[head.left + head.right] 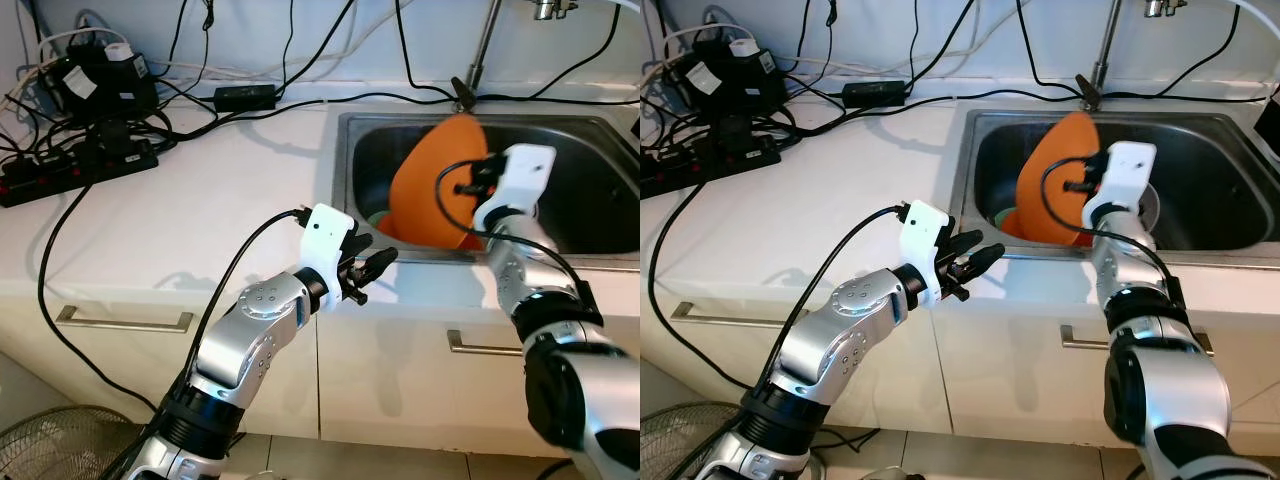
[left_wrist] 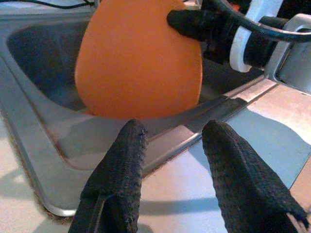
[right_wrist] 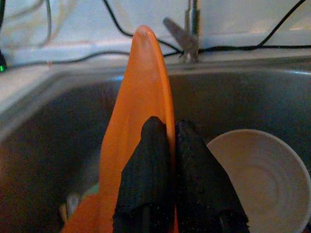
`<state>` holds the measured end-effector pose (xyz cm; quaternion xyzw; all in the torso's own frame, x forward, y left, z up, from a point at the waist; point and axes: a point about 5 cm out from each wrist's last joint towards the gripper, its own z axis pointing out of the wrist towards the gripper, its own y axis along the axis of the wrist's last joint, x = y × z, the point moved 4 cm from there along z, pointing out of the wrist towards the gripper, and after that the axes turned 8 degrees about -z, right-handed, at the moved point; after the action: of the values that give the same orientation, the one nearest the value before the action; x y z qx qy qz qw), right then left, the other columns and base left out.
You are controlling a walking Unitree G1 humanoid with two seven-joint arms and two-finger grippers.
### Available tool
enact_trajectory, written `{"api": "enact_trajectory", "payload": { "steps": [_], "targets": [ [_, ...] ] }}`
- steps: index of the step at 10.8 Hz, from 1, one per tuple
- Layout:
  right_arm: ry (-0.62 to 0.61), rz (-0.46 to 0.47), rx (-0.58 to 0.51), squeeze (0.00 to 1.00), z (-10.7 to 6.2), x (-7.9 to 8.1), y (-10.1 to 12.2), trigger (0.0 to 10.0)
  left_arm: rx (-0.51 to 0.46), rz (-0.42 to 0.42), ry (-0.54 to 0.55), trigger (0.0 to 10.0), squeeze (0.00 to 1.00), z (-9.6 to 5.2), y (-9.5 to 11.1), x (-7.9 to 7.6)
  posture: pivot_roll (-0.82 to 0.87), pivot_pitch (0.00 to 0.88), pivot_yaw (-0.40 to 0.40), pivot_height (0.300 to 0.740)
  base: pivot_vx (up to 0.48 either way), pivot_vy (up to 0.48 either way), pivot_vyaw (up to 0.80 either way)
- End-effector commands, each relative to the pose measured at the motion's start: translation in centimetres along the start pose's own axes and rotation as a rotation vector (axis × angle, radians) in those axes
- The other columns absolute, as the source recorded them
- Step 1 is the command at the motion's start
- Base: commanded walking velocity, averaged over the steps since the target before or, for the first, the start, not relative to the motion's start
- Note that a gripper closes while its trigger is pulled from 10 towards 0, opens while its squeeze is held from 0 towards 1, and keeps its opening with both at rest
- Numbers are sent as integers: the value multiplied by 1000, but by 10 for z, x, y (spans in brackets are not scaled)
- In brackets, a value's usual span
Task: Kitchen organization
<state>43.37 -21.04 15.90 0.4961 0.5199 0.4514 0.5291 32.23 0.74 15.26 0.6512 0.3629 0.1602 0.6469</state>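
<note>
Over the steel sink (image 1: 590,215), the right end effector (image 3: 167,145) is clamped on the rim of an orange plate (image 1: 435,175), one finger on each face. Plate stands on edge, tilted, its lower edge down near the sink's front wall. White bowl (image 3: 260,177) sits in the basin just beside it; something green shows under the plate, not identifiable. Left end effector (image 1: 372,268) hovers at the white bench (image 1: 190,230) front edge, just left of the sink corner, fingers (image 2: 119,174) spread apart, holding nothing. Power strip (image 1: 70,175) and cables lie on the bench's far left.
</note>
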Motion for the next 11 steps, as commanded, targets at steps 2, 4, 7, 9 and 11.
{"api": "enact_trajectory", "payload": {
  "steps": [2,4,7,9,11],
  "targets": [
    [20,-71,38,0,6,4,8,10000,8,20,-2,10000,0,-2,1,-2,80,0,51,740,0,0,0],
    [41,-113,83,0,8,8,5,10000,10,27,2,10000,0,-3,1,-3,87,0,43,740,0,0,0],
    [56,-143,106,1000,10,12,7,10000,9,28,21,10000,0,-5,0,0,101,0,28,740,0,0,0],
    [56,-141,106,1000,10,13,8,10000,9,26,25,10000,0,-5,0,0,101,0,29,740,0,0,0],
    [54,-138,101,1000,11,13,10,10000,11,25,27,10000,0,-5,-1,1,99,0,29,740,0,0,0]
  ]
}}
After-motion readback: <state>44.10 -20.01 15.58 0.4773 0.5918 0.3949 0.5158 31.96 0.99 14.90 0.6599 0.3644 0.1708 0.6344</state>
